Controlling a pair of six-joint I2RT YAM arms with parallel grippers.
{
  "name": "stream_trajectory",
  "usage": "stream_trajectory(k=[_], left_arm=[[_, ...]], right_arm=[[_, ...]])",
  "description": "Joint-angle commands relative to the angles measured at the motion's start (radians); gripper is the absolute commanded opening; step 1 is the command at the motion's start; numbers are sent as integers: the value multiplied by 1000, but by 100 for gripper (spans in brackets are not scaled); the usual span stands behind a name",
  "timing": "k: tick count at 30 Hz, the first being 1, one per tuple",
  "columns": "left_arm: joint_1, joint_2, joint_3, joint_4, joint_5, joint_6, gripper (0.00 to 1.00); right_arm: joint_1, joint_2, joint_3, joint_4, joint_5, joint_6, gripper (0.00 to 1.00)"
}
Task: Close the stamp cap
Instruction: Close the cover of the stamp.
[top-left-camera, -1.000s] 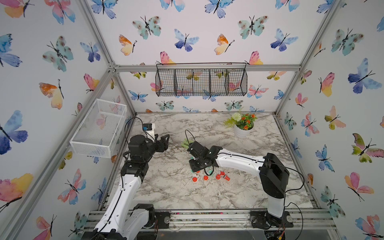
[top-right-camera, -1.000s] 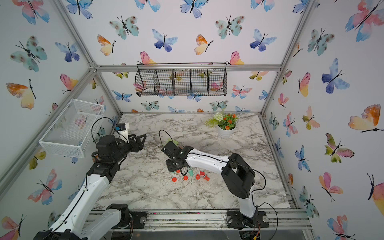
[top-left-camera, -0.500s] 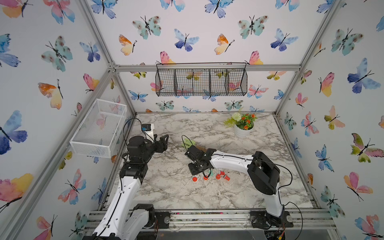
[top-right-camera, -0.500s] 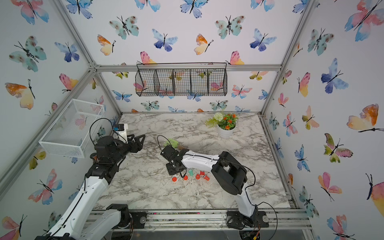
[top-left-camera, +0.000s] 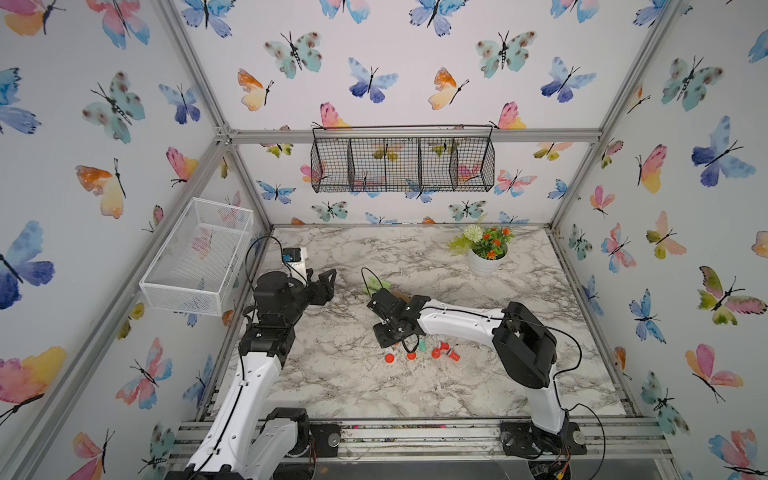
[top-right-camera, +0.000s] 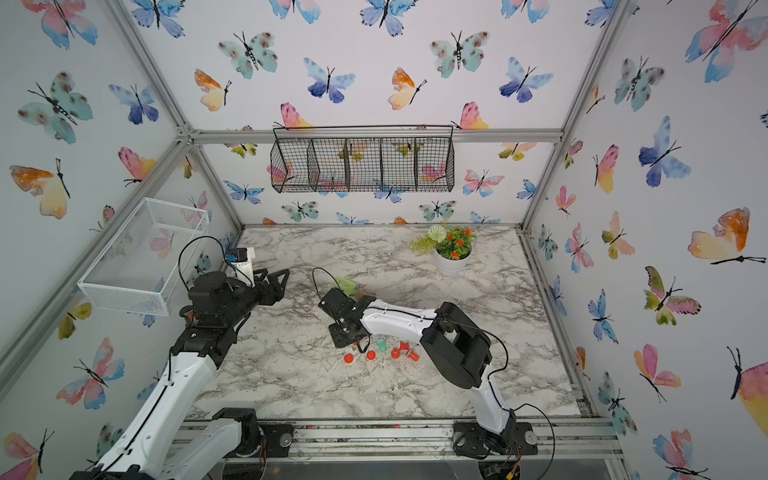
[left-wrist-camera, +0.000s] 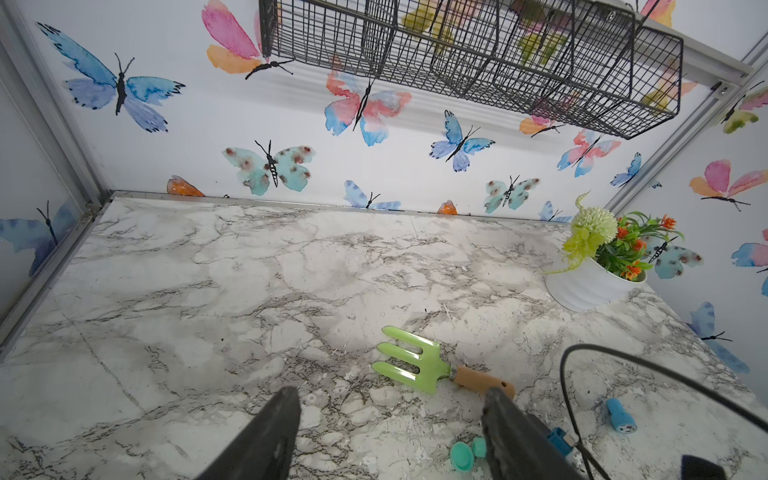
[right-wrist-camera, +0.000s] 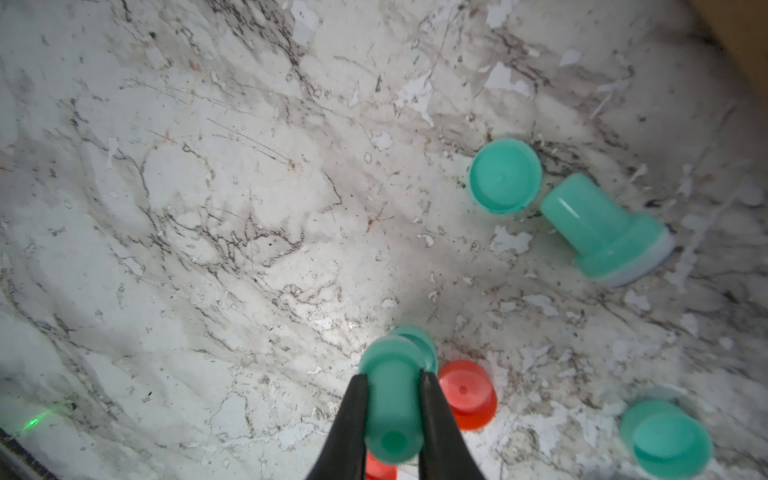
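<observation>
Right gripper (right-wrist-camera: 392, 376) lowered toward bench (top-left-camera: 374, 395), jaws pinching teal stamp (right-wrist-camera: 390, 415) by its handle; left gripper (left-wrist-camera: 390, 392) raised, jaws spread, empty; loose teal cap (right-wrist-camera: 505, 176) on bench

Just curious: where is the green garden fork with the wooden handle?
In the left wrist view, the green garden fork lies flat on the marble table, just ahead of the left tool.

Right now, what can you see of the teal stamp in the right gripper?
The teal stamp looks like smooth plastic: a narrow round handle with a dimple in its end, widening to a flared base. The right gripper is shut on the handle, with black fingers on both sides. Its base points at the marble table, next to a red cap. Whether it is capped or touching the table, I cannot tell.
</observation>
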Motion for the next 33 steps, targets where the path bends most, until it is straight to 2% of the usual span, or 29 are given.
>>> stream_trajectory(k=[1,33], left_arm=[[8,1,-9,-4,10,7,72],[10,-1,-10,0,17,2,72]], right_arm=[[9,19,6,-3,2,-11,8],[15,-30,16,-16,13,-6,8]])
